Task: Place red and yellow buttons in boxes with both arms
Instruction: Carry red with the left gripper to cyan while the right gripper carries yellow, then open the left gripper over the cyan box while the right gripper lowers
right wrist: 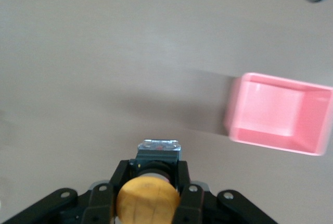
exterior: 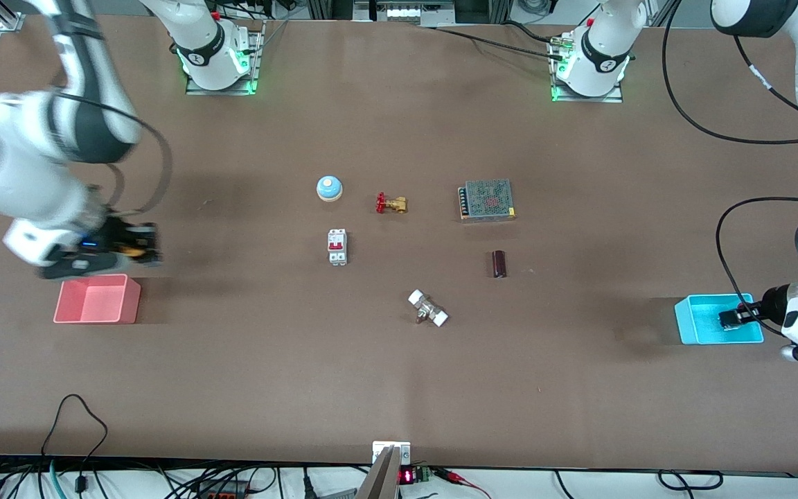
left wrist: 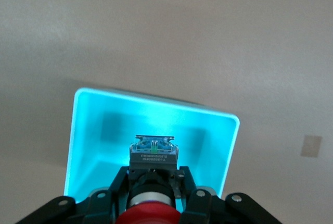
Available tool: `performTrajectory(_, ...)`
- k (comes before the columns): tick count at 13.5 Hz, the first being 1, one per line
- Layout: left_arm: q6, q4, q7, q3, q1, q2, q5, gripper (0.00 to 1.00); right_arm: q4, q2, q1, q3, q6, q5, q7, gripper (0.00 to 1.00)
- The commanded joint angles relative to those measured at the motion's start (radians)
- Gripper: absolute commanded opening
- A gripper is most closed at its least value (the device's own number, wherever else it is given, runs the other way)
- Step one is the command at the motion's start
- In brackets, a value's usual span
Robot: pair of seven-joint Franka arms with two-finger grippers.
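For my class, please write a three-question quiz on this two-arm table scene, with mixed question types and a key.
1. True or false: the left tool holds the red button over the blue box.
2. Which button does the right tool carry? A) yellow B) red C) none
3. Fill in: seen from the right wrist, the yellow button is over bare ____, not over the pink box.

Key
1. True: the left wrist view shows the red-capped button gripped above the box's inside.
2. A
3. table
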Motion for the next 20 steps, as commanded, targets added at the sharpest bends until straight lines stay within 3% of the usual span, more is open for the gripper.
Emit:
performTrajectory(1, -0.002, 0.045, 0.024, -0.001, -0.002, 0.043, 0.012, 0.4, 0.06, 0.06, -0.057, -0.039, -0.013, 0.004, -0.189, 0.16)
performTrajectory(3, 0.013, 0.05, 0.035, 0.0, -0.002, 0.063, 0.012, 0.41, 0.063, 0.104, -0.126, -0.04, 0.034, 0.009, -0.26, 0.16)
performTrajectory(10, 0.016, 0.097, 0.081, 0.002, 0.007, 0.115, 0.0, 0.45, 0.103, 0.264, -0.18, -0.042, 0.248, 0.003, -0.283, 0.18)
performTrajectory(16, 0.017, 0.097, 0.096, 0.002, 0.01, 0.122, 0.001, 0.65, 0.131, 0.35, -0.199, -0.042, 0.283, 0.01, -0.314, 0.19)
performTrajectory(19, 0.016, 0.093, 0.092, 0.002, 0.007, 0.106, 0.0, 0.98, 0.131, 0.371, -0.199, -0.042, 0.294, 0.013, -0.314, 0.2)
performTrajectory(20, 0.016, 0.087, 0.095, 0.0, 0.007, 0.097, 0.0, 1.0, 0.131, 0.382, -0.199, -0.042, 0.298, 0.017, -0.314, 0.2)
